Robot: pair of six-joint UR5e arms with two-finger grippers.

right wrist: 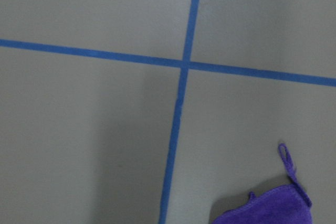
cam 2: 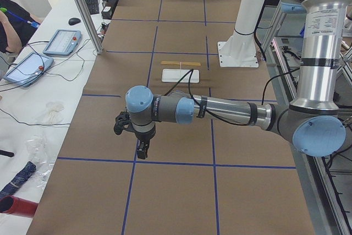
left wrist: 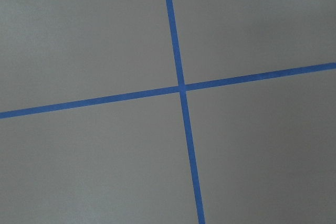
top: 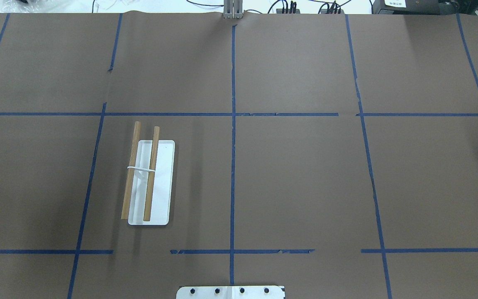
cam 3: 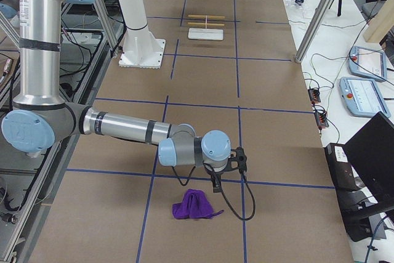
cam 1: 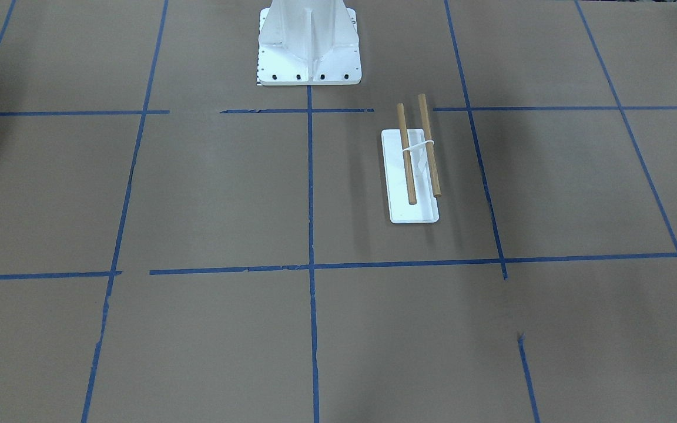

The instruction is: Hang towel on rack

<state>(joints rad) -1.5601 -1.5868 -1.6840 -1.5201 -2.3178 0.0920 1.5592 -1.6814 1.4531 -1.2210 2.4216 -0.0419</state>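
Not started | towel [cam 3: 196, 205] lay bunched, far from bare rack [top: 162, 182] | right gripper [cam 3: 215, 187] hovered beside it, opening impossible to tell | left gripper [cam 2: 141, 151] likewise.

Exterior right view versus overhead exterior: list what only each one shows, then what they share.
Only exterior right: the purple towel, bunched on the table, and the right arm reaching low with its pincer near the towel, not touching it.

Only overhead exterior: the thin white bracket joining the two dowels of the rack, too small to make out in the other view.

Both: the rack with nothing draped on it, the white pedestal's base plate, and the blue tape grid on the brown table cover.
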